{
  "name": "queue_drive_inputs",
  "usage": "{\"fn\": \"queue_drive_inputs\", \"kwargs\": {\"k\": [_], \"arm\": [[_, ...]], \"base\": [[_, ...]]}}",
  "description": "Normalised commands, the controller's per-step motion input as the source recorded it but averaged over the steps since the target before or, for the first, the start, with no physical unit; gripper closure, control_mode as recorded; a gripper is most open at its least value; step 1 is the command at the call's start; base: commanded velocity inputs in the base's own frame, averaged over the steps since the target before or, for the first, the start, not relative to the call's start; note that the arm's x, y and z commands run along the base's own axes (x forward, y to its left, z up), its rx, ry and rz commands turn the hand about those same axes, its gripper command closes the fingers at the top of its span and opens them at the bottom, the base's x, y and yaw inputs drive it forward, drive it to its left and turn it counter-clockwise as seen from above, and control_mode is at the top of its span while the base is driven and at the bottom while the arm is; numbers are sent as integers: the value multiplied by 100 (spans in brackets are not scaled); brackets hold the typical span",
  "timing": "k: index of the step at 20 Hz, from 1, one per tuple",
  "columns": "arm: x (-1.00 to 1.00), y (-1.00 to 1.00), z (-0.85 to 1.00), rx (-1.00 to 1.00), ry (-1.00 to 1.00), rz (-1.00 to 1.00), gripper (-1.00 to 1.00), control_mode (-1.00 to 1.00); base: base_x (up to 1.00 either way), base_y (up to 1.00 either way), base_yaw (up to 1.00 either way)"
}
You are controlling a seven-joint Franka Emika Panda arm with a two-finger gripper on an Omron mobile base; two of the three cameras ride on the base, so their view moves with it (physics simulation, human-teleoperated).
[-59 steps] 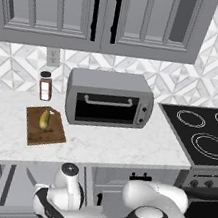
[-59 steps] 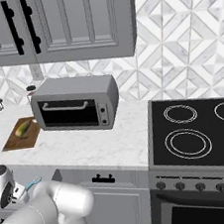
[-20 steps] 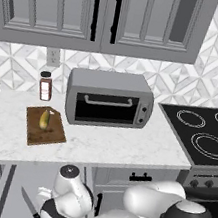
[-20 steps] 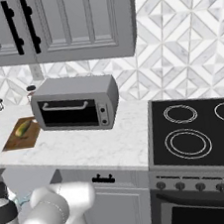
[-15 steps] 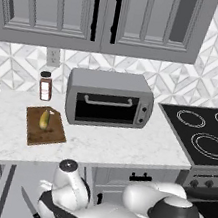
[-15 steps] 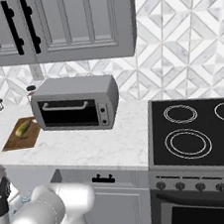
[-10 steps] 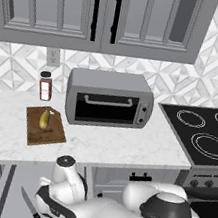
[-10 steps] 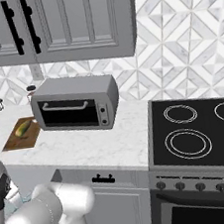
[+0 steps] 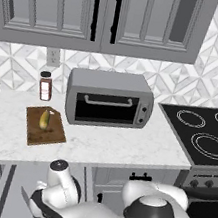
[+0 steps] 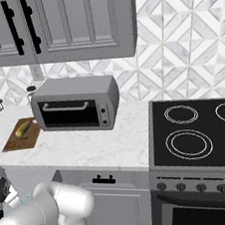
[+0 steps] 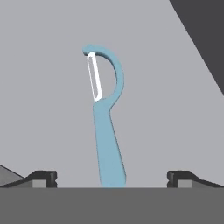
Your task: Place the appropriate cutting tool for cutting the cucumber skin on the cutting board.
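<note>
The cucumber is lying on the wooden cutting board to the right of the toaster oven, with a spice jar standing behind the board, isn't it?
Not quite: the cutting board with the cucumber on it lies to the left of the toaster oven, not the right. The left base view shows this. The spice jar does stand behind the board, by the wall.

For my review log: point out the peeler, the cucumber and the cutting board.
peeler (image 11: 107, 144), hand view, middle of its light-blue handle.
cucumber (image 9: 44, 119), left base view, middle of its body.
cutting board (image 9: 50, 137), left base view, bare wood near its front.
</note>
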Motion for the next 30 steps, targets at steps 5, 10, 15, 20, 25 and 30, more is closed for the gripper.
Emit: {"fn": "queue_drive_inputs", "kwargs": {"k": [5,10,15,20,25,30], "arm": [[6,-2,-26,0,0,0,-100,-100],[7,0,-40,0,2,0,-100,-100],[7,3,-36,0,2,0,-100,-100],[3,0,-31,0,5,0,-100,-100],[-28,0,-69,0,4,0,100,-100],[-21,0,-49,0,6,0,100,-100]], "base": [[0,0,0],[0,0,0],[0,0,0],[0,0,0],[0,0,0],[0,0,0]]}}
